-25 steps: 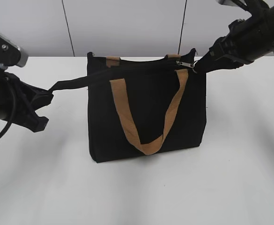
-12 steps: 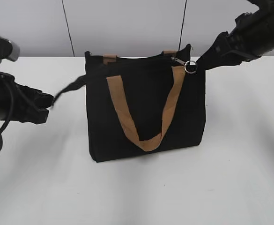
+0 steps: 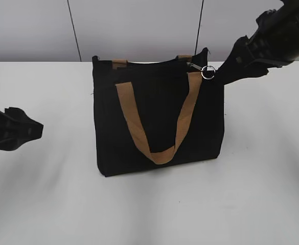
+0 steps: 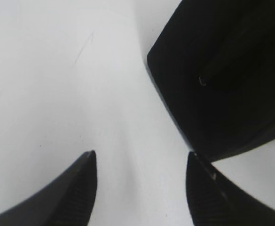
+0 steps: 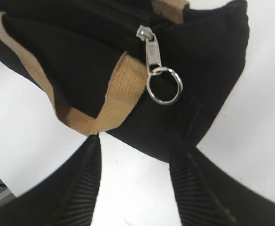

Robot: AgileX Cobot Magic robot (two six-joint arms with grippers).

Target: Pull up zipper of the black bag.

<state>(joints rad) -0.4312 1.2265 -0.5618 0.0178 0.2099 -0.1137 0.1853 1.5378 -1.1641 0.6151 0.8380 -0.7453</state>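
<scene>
The black bag stands upright mid-table with a tan handle hanging down its front. The zipper runs along its top edge, and its silver pull with a round ring hangs free at the right end. In the right wrist view the pull and ring dangle against the bag. My right gripper is open and empty just short of the bag's right corner. My left gripper is open and empty, well left of the bag.
The white table stretches around the bag. A pale wall with dark vertical seams stands behind it.
My left gripper let go of the black strap tab and drew back to the left; the strap dropped against the bag. My right gripper let go of the zipper pull, whose ring now hangs loose.
</scene>
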